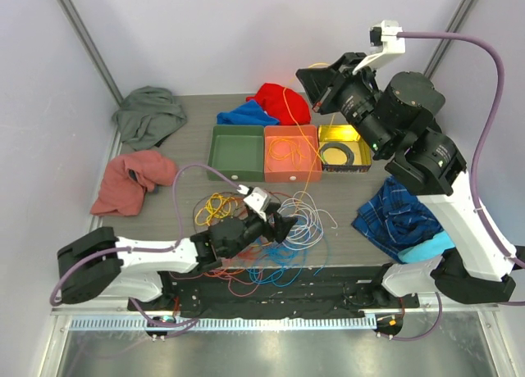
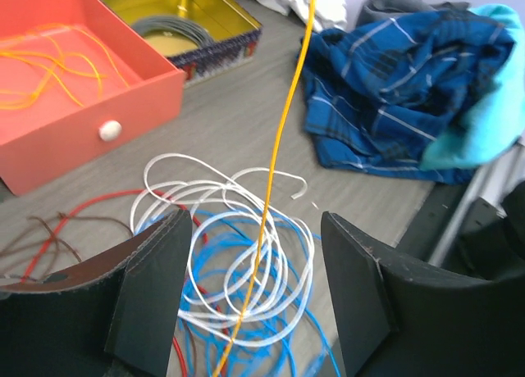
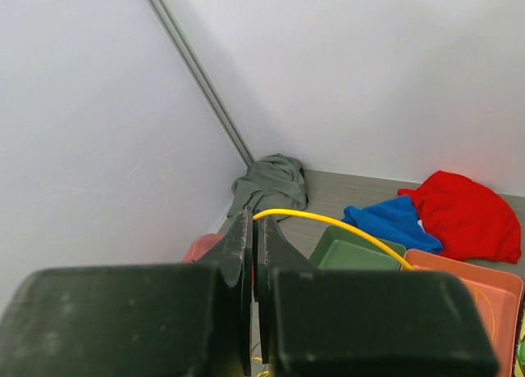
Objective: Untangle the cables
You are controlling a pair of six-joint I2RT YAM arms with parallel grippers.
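The step in hand looks like drawing one strand out of the heap. The right gripper, raised above the far side of the orange tray, is clenched on the yellow cable. That cable runs taut from it down past the tray's front into the tangle of cables on the table just in front of the tray. The left gripper hovers low over that tangle, jaws spread, one finger on either side of the yellow strand and grasping nothing. Below it the strand crosses a white coil and blue loops; whether it threads through them I cannot tell. The next move likely calls for pinching the strand low down or pinning those loops, so the pull frees it without dragging the heap toward the tray.
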